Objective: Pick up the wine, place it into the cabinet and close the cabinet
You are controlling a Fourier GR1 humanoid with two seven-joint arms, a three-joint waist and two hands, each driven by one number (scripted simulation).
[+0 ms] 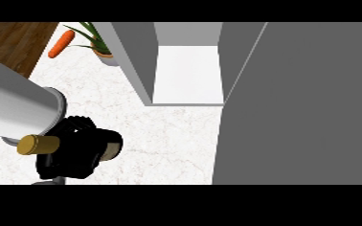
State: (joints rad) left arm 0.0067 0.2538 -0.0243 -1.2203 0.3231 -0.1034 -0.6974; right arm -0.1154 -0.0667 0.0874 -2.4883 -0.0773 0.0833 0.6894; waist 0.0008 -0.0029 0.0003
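The wine bottle (39,144) shows a gold cap at the lower left of the head view and a dark body with a tan band further right. My left hand (71,151) is curled round it next to the cap and hides part of it; the grey forearm comes in from the left edge. The bottle is held over the white marble counter (170,139), left of and in front of the cabinet. The grey cabinet (136,52) stands open, its white shelf (188,72) bare. Its door (297,105) is swung out and fills the right side. My right hand does not show.
A carrot (62,44) lies at the counter's far left beside a potted plant (100,45), just left of the cabinet's wall. A wooden surface (21,43) borders the counter at the upper left. The open door blocks the whole right side.
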